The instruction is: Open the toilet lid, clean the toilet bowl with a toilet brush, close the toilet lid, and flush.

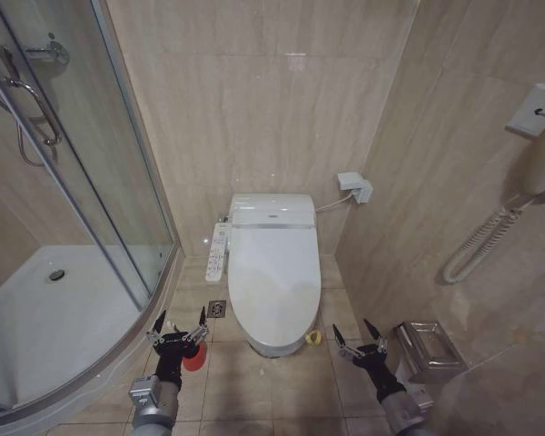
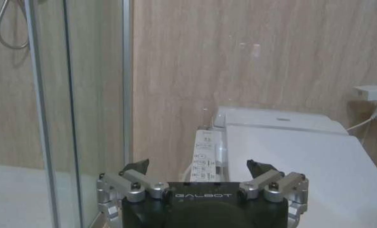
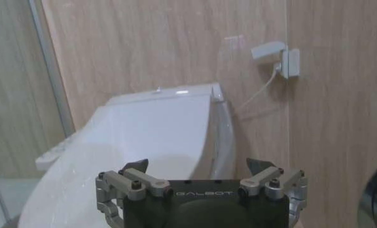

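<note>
The toilet lid (image 1: 272,272) lies closed over the bowl between the 2 empty, spread-fingered units, left end effector (image 1: 178,329) and right end effector (image 1: 361,341); being rigid, light and probably slippery, lift it under the front rim.
</note>
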Motion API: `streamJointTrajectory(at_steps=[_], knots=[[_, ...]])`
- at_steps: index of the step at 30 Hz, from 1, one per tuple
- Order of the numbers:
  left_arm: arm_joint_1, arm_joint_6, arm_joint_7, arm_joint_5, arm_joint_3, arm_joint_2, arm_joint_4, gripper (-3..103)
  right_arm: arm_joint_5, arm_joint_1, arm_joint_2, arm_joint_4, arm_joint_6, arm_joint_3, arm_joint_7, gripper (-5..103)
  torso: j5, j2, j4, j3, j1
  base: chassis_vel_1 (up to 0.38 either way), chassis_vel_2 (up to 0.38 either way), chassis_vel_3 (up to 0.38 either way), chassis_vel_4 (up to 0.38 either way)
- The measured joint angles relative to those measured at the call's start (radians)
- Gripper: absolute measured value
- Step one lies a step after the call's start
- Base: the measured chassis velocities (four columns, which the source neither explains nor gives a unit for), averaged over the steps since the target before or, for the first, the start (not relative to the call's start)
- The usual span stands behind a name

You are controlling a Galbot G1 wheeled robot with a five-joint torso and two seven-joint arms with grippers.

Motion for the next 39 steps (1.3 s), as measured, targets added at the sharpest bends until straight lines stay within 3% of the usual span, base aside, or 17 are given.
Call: streamJointTrajectory(at_steps=[22,39], knots=[[0.000,0.000,0.000,0.000,0.000,0.000,0.000,100,-0.102,0.178,0.005,-0.368,0.066,-0.015,-0.065,100,0.0000,0.000,0.0001,0.000,0.000,0.000,0.000,0.000,0.000],[0.000,0.000,0.000,0.000,0.000,0.000,0.000,100,-0.158,0.169,0.042,-0.409,0.089,-0.016,-0.134,100,-0.0001,0.000,-0.0001,0.000,0.000,0.000,0.000,0.000,0.000]])
